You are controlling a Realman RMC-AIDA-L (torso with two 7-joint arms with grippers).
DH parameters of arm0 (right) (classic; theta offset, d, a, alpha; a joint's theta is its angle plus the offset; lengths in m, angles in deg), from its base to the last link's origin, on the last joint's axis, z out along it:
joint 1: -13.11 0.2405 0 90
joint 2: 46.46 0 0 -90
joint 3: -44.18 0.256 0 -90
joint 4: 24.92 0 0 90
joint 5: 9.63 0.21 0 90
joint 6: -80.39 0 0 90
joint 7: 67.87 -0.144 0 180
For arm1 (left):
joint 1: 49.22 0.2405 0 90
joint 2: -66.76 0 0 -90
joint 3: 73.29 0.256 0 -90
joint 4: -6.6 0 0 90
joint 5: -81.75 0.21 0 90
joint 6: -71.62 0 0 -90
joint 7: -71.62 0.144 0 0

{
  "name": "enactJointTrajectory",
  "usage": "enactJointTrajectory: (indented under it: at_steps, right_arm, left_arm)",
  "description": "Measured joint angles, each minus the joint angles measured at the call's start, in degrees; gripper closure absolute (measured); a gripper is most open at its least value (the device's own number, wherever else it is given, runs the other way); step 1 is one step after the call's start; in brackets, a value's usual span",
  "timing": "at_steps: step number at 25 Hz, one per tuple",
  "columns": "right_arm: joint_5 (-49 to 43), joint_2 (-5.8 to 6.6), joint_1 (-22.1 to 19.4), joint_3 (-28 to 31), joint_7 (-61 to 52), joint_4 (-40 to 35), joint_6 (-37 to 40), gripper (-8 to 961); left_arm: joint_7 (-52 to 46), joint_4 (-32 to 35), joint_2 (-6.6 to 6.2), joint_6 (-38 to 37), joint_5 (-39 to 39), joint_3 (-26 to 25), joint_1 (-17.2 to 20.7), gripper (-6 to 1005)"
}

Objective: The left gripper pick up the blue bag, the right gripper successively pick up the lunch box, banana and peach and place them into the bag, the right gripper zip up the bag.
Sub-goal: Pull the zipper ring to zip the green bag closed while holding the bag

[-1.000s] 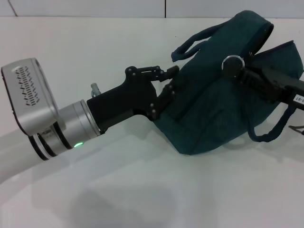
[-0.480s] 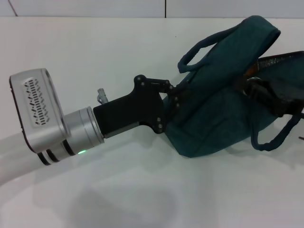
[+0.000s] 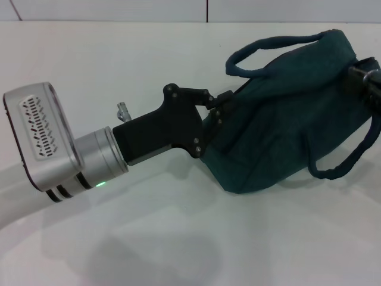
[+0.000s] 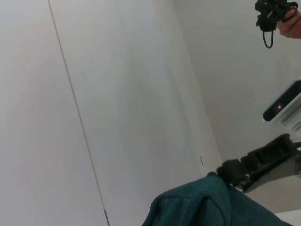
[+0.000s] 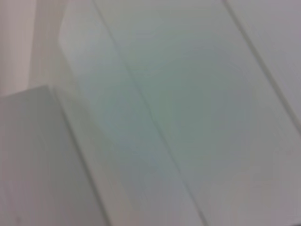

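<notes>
The blue bag [image 3: 286,119] lies tilted on the white table, its top seam closed along its length and one loop handle arching over it. My left gripper [image 3: 217,110], black on a silver arm with a green light, is shut on the bag's left end. My right gripper [image 3: 364,74] shows only as a black piece at the bag's upper right end, at the picture's edge. In the left wrist view the bag [image 4: 202,207] fills the lower part, with the right gripper [image 4: 254,165] at its far end. The lunch box, banana and peach are out of view.
White table [image 3: 178,238] spreads around the bag, with a tiled wall behind. A second loop handle [image 3: 342,161] hangs off the bag's right side. The left wrist view shows a hand holding a black device [image 4: 275,14] and a grey sensor unit [image 4: 282,106].
My right gripper has slid to the right along the bag's top to its far end, and the gap in the bag has closed. The left gripper has closed on the bag, shifting slightly.
</notes>
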Motion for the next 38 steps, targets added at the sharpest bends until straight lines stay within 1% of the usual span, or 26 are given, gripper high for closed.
enactJointTrajectory:
  at_steps: [4, 8, 12, 15, 20, 25, 27, 29, 31, 35, 36, 37, 38]
  right_arm:
    - [0.01, -1.04, -0.26, 2.50, 2.25, 0.18, -0.75, 906]
    - [0.03, -1.13, -0.31, 4.78, 2.47, 0.19, -2.09, 905]
    - [0.12, -0.14, -0.24, 5.59, 2.41, 0.12, -2.66, 906]
    - [0.22, 1.17, 0.18, 5.59, 2.08, 0.05, -2.76, 906]
    - [-0.14, 2.53, 1.05, 5.41, 1.92, 0.11, -2.76, 905]
    - [-2.03, 2.99, 2.43, 5.24, 1.91, -0.12, -2.72, 906]
    - [-2.72, 3.01, 3.00, 5.33, 1.90, 0.12, -2.80, 908]
    - [-3.00, 2.64, 3.25, 5.38, 1.98, 0.17, -3.08, 911]
    - [-3.00, 1.83, 3.55, 5.41, 2.00, 0.19, -3.90, 913]
    - [-3.20, 0.29, 4.95, 4.91, 1.48, 0.20, -4.67, 913]
    - [-3.34, 0.03, 5.17, 4.85, 1.32, 0.20, -4.82, 913]
    - [-3.62, -0.66, 5.68, 4.79, 0.99, 0.22, -5.54, 913]
    - [-3.62, -0.66, 5.68, 4.79, 0.99, 0.22, -5.54, 913]
  left_arm:
    - [0.51, 0.03, -0.15, 0.26, 0.28, 0.02, 0.19, 953]
    - [1.99, -0.14, 0.02, 0.46, 0.29, 0.09, 0.44, 953]
    - [2.88, -0.17, 0.05, 2.07, -2.05, -0.39, 0.78, 954]
    - [2.74, -0.44, -0.08, 2.62, -5.67, -0.47, 1.18, 963]
    - [2.61, -0.65, 0.13, 2.36, -6.02, 0.40, 1.80, 1000]
    - [2.83, -0.09, 0.16, -1.26, -7.71, 5.67, 3.25, 999]
    - [2.58, -0.03, 0.15, -2.54, -9.52, 7.62, 3.31, 973]
    - [1.92, 0.52, 0.15, -2.62, -13.64, 11.15, 2.74, 947]
    - [0.77, 1.48, 0.15, -1.53, -16.85, 13.79, 2.22, 920]
    - [-1.67, 4.63, 0.15, 3.63, -21.03, 18.14, 1.17, 868]
    - [-1.78, 5.26, 0.15, 4.84, -21.21, 18.65, 0.90, 831]
    - [-1.82, 5.67, 0.15, 5.85, -21.25, 18.91, 0.57, 795]
    - [-1.90, 5.81, 0.15, 6.27, -21.26, 19.10, 0.35, 759]
